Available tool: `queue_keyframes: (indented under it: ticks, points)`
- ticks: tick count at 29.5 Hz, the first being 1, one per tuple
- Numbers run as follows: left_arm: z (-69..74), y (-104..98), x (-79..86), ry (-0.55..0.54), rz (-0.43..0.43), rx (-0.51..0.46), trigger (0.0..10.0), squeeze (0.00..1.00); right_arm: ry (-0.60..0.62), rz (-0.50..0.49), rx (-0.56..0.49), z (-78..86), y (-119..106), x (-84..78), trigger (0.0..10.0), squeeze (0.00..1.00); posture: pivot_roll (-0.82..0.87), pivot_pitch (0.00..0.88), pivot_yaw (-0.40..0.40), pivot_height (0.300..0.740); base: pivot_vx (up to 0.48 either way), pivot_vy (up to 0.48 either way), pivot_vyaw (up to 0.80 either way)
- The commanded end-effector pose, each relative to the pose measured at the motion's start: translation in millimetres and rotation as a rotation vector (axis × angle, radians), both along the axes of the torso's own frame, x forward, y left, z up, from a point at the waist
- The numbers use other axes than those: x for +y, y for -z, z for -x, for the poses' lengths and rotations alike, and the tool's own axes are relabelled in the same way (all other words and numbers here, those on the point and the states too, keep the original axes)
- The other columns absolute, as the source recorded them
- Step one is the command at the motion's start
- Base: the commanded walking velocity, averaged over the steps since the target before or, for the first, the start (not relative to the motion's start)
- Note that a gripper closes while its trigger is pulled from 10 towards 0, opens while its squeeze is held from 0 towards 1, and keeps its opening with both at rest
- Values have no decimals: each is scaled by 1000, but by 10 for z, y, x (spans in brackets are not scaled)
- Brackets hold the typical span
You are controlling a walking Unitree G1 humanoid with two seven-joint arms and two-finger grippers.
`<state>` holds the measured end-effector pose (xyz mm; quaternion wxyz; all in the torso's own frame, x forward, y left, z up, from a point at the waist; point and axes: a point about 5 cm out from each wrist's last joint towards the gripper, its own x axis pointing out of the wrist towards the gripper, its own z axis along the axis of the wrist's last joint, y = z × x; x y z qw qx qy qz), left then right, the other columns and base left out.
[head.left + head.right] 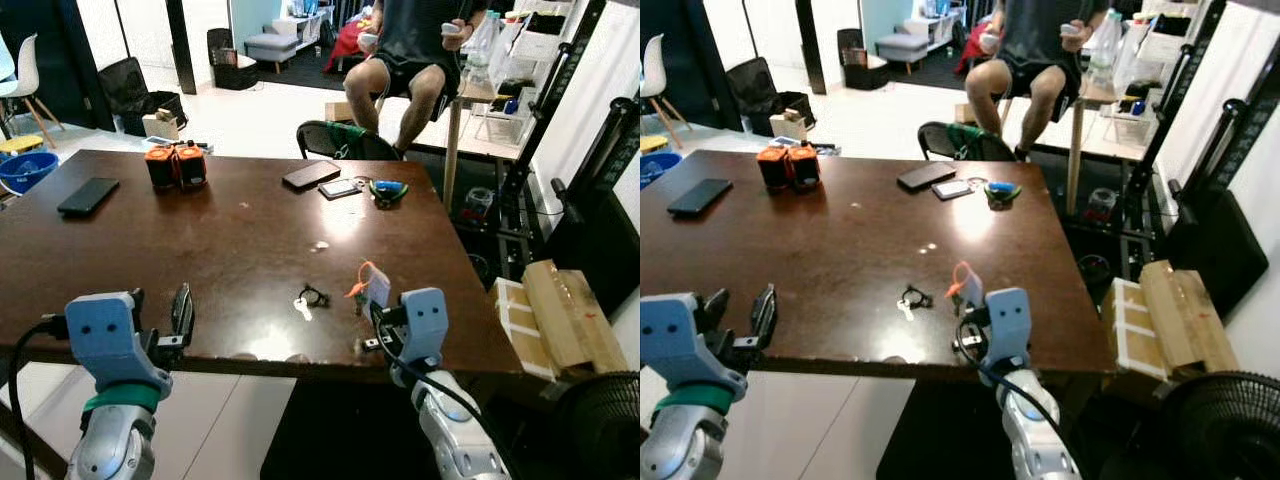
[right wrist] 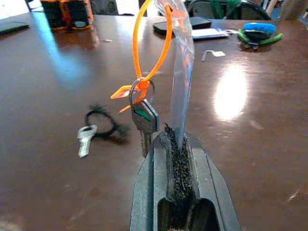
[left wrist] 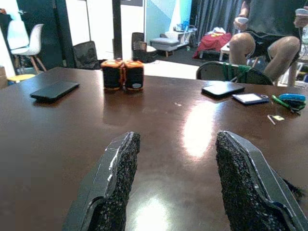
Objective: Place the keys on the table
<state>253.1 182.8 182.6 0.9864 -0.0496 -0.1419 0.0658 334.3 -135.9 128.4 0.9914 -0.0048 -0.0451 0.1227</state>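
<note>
**Right gripper pinches the key tag above the table's near edge**

The dark brown table (image 1: 230, 250) takes up most of the head view, and a seated person (image 1: 415, 50) sits beyond its far edge at about 1 o'clock. On the far half of the tabletop lie a black phone (image 1: 88, 195) at 10 o'clock, a pair of orange-and-black cylinders (image 1: 176, 165) at 11 o'clock, and a second dark phone (image 1: 311, 175) at 12 o'clock, with a small card (image 1: 340, 188) and a green-and-blue bundle (image 1: 388, 190) just beside it.

The left gripper (image 3: 180, 187) hovers at the near edge at 7 o'clock, its two black fingers (image 3: 118, 178) spread wide with nothing between them.

The right gripper (image 2: 177, 159) sits at the near edge at 5 o'clock. Its jaws are pressed fully together on a clear plastic tag (image 2: 182, 72) that stands upright out of them. An orange zip tie (image 2: 149, 53) loops through the tag, and the keys (image 2: 144, 118) hang from it on a ring just in front of the fingers, tip down near the tabletop; whether they touch it I cannot tell.

Just beside them, toward 9 o'clock, a separate silver key (image 2: 85, 139) on a black loop (image 2: 103, 122) lies flat on the wood.
</note>
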Motion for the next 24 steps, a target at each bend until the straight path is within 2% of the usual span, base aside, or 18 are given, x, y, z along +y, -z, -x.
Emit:
queue_keyframes:
  ticks: [1, 16, 24]
  points:
    - [2, -4, 15, 2, 13, 1, 10000, 0, 7, -19, -1, -8, -4, -4, 10000, 0, -118, 24, 95, 740, 307, 0, 0]
    - [-3, 6, 12, 6, 18, 12, 10000, 0, 9, -13, -2, -22, -13, -26, 10000, 0, -122, 29, 97, 740, 287, 0, 0]
    - [0, 22, 5, 10, 15, 17, 10000, 0, 13, -12, -3, -29, -20, -41, 10000, 0, -122, 29, 97, 740, 0, 0, 0]
